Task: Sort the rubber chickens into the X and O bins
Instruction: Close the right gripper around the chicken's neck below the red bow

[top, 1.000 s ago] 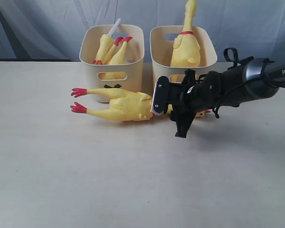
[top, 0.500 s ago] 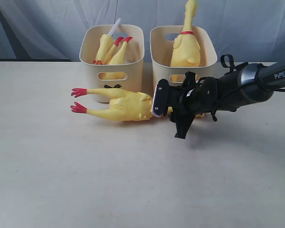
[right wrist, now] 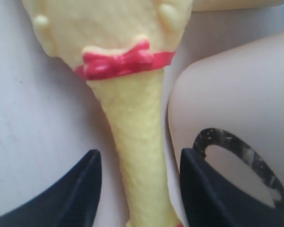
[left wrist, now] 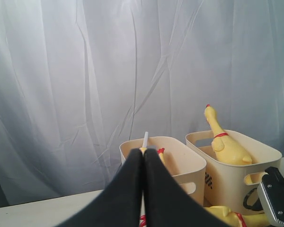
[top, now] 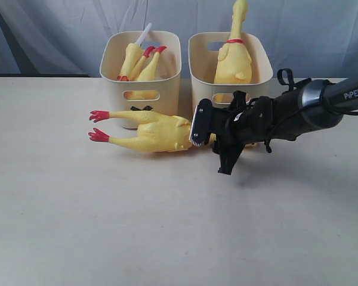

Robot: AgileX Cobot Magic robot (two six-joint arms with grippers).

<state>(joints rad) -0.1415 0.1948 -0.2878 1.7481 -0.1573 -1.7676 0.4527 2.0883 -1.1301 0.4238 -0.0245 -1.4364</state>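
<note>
**Right arm poised over the last loose bird.** Over the past second the rear of your right arm has sunk a little, while the right claw (right wrist: 139, 156) has hardly shifted and its opening has not altered. It stands wide, one finger on each side of the neck of the loose rubber chicken (top: 155, 132). A gap shows at both sides, so nothing is gripped.

That chicken has not moved. It lies flat on the bench (top: 107, 226) before the marked face of the O bin (top: 262, 65), its neck running close along that face. Its red feet point away past the X bin (top: 116, 89), which stands just beside the O bin.

An upright chicken (top: 232, 62) stands neck-up inside the O bin, and the other chickens (top: 140, 65) lie in the X bin. Your left claw (left wrist: 143, 153) is pressed shut on nothing, raised well apart from the O bin and facing the curtain behind the X bin.

Read the change as the arm settling into line, not as progress: the grasp is still yours to make, and this bird remains unsorted
</note>
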